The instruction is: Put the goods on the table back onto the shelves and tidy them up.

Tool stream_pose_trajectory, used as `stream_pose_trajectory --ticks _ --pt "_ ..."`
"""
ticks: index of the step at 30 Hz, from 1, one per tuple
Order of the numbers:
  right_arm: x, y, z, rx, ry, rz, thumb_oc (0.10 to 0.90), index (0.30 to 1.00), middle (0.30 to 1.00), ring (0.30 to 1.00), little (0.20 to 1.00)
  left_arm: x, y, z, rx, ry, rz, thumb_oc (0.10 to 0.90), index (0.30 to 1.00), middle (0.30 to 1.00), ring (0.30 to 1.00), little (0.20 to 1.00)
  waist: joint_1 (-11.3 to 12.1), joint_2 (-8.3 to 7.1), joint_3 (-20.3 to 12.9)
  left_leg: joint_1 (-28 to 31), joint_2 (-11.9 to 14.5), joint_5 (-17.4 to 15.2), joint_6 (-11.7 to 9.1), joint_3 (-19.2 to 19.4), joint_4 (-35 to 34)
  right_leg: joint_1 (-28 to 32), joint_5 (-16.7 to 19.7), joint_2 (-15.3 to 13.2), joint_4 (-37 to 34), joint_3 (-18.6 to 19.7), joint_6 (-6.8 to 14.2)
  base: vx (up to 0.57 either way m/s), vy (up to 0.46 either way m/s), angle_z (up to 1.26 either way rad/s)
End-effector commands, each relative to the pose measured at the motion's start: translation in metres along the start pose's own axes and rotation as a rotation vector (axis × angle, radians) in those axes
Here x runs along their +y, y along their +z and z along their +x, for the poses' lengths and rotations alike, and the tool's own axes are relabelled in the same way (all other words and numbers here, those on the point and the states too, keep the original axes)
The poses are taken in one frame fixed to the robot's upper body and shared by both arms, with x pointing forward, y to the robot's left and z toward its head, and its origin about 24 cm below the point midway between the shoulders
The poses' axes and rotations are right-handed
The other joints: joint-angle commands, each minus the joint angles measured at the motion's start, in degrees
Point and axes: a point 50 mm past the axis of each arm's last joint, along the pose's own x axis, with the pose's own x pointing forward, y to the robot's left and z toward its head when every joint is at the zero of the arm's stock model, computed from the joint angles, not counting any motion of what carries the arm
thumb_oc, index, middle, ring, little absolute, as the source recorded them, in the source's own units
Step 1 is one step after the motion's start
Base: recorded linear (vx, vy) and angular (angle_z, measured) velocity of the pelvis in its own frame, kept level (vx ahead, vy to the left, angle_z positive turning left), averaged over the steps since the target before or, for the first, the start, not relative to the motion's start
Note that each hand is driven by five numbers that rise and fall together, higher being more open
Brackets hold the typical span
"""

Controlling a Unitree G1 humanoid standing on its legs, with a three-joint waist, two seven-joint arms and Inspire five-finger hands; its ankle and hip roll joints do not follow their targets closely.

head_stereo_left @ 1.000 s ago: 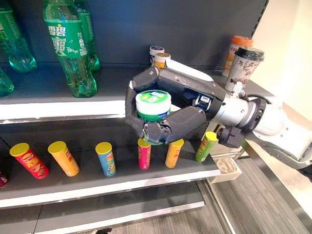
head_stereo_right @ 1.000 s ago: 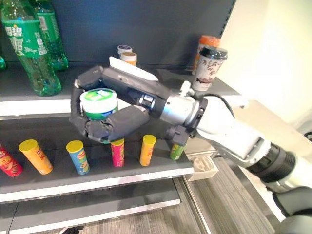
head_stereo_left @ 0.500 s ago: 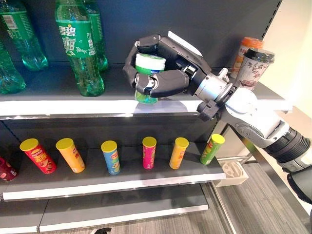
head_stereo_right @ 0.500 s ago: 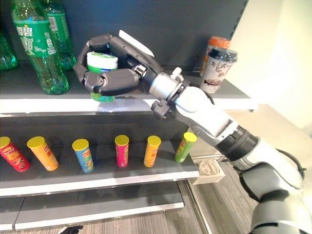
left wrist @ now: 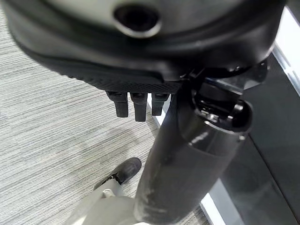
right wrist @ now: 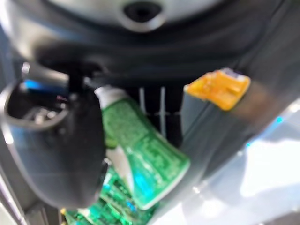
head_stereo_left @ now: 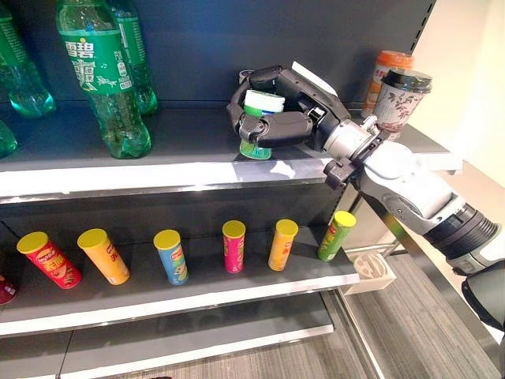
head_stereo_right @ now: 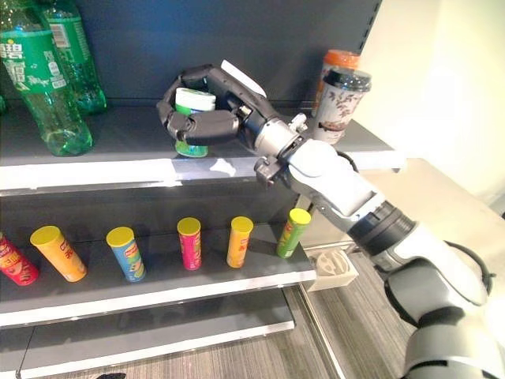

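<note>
Green tub (head_stereo_left: 261,118) now held in the air by upper shelf's front edge, not yet set down. Right hand (head_stereo_left: 278,106) still wrapped round it. Placement nearly done; release next.

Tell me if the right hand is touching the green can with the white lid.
Touching. In the left eye view the right hand has its fingers and thumb curled round the green can over the upper shelf; the right wrist view shows the same grip.

Green jar (head_stereo_left: 259,134), white lid; green bottles (head_stereo_left: 99,75); dark grey shelf (head_stereo_left: 181,134).
</note>
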Motion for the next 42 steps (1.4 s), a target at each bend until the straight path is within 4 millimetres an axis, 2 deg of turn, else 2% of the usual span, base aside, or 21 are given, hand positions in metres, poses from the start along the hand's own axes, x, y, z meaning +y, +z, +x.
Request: stream_pose_trajectory --ticks 1,20,29,42 --pt "-0.033 0.052 0.009 -0.184 -0.114 -0.103 0.4 0.3 0.3 0.3 0.3 0.022 0.014 0.002 -0.04 0.041 0.051 0.8 0.9 0.9 0.9 0.9 2.89 -1.09 -0.19 2.86 2.76 -6.4 -3.46 -0.36 0.62 -4.09 3.83 -0.81 0.29 -0.97 1.03 0.0 0.0 0.0" --pt "-0.053 0.026 0.022 -0.044 -0.262 -0.244 0.4 0.3 0.3 0.3 0.3 0.025 0.012 0.002 -0.042 0.065 0.014 0.8 0.9 0.9 0.9 0.9 3.75 -0.7 0.29 3.2 2.28 -6.84 -2.89 -1.19 0.62 -3.69 4.14 -1.17 0.29 -1.49 0.96 0.0 0.0 0.0" --pt "-0.053 0.018 0.03 -0.021 -0.296 -0.232 0.4 0.3 0.3 0.3 0.3 0.029 0.014 0.002 -0.047 0.081 0.006 0.8 0.9 0.9 0.9 0.9 3.93 -0.59 0.42 3.46 1.97 -7.08 -2.58 -1.57 0.62 -3.4 4.34 -1.4 0.29 -1.57 0.97 0.0 0.0 0.0" --pt "-0.043 0.027 0.03 -0.068 -0.244 -0.244 0.4 0.3 0.3 0.3 0.3 0.028 0.013 0.002 -0.043 0.08 -0.01 0.8 0.9 0.9 0.9 0.9 3.89 -0.67 0.61 3.71 1.93 -7.22 -2.6 -1.47 0.62 -3.24 4.12 -1.29 0.29 -1.46 0.86 0.0 0.0 0.0"
